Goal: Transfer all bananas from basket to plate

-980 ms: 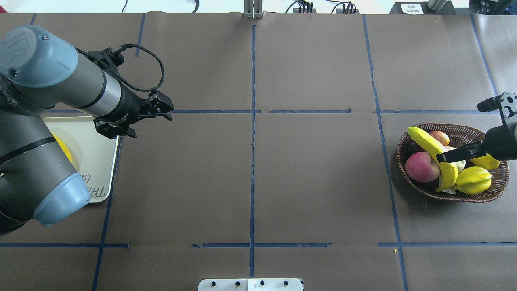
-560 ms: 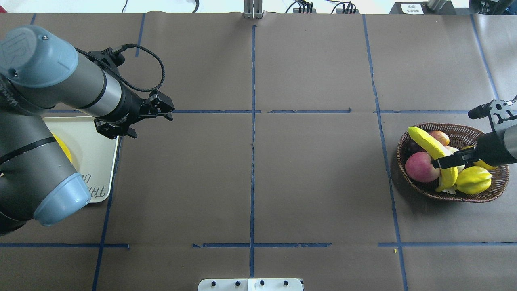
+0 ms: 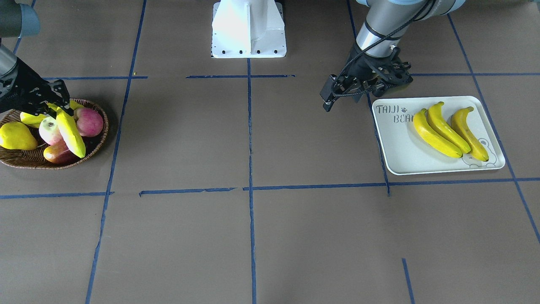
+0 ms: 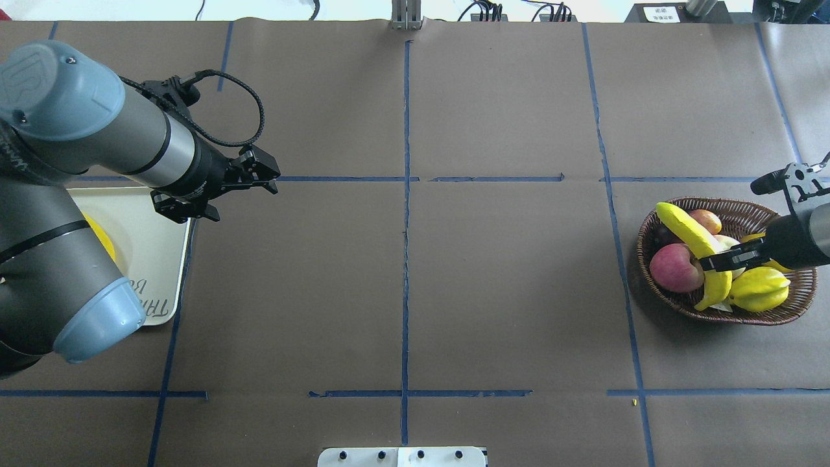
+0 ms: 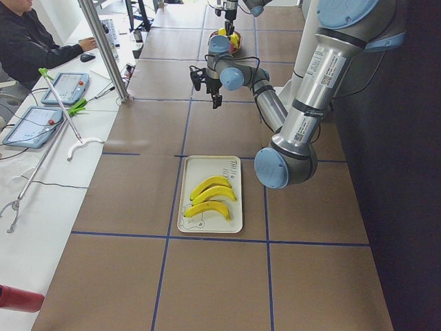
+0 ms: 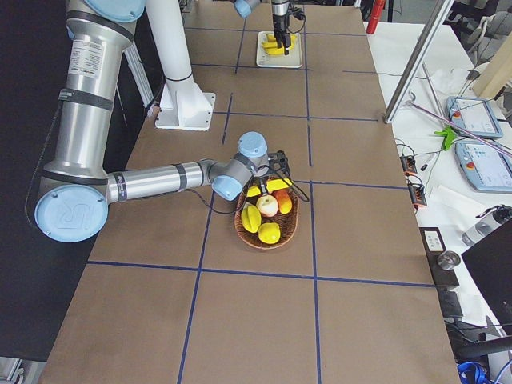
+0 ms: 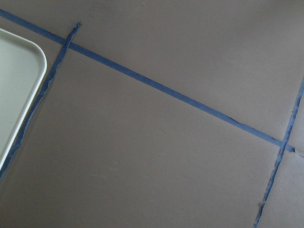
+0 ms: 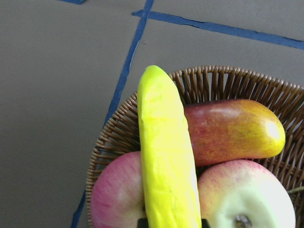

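As three bananas point(image 3: 447, 128) rest on the plate point(image 3: 396, 145), right fingers point(image 4: 715, 262) clamp a fourth banana point(image 4: 686, 230) in the three-o'clock basket point(image 4: 771, 211); left fingers point(image 4: 260, 170) hang spread apart.

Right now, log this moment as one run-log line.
plate: three bananas | basket: one banana remaining | right claw on it, grip unclear | left claw open, empty
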You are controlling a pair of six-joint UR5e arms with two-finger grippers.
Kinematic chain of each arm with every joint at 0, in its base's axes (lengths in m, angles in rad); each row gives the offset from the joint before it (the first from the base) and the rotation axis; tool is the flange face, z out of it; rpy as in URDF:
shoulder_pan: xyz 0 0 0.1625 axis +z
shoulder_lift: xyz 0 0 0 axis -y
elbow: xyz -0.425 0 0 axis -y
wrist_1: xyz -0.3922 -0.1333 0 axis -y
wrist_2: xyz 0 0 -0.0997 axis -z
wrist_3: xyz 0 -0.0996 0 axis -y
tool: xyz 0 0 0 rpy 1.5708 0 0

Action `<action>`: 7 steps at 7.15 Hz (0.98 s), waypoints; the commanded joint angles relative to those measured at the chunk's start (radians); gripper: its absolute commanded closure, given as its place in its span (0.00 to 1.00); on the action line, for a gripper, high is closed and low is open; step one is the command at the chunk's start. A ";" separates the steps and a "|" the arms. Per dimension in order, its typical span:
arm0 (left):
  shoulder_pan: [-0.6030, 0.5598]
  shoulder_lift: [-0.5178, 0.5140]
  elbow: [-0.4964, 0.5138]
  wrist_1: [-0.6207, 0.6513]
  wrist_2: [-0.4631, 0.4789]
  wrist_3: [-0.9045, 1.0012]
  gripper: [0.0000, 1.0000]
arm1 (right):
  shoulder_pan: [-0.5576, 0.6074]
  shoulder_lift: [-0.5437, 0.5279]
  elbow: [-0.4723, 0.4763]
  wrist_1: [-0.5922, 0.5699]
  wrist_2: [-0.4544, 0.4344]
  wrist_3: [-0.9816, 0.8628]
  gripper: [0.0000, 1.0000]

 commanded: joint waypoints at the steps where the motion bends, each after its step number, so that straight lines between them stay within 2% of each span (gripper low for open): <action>1: 0.000 -0.009 -0.001 0.000 0.000 -0.003 0.00 | 0.053 -0.008 0.017 0.005 0.004 -0.007 1.00; 3: -0.001 -0.029 -0.010 -0.020 -0.003 -0.005 0.00 | 0.081 -0.027 0.110 0.002 0.003 0.010 1.00; 4: 0.012 -0.025 -0.007 -0.146 -0.003 -0.059 0.00 | 0.080 0.002 0.126 0.004 0.022 0.082 1.00; 5: 0.019 -0.009 0.018 -0.351 -0.002 -0.177 0.00 | 0.080 0.062 0.135 0.016 0.027 0.239 1.00; 7: 0.026 -0.009 0.109 -0.669 0.000 -0.360 0.00 | 0.040 0.229 0.134 0.033 0.018 0.520 1.00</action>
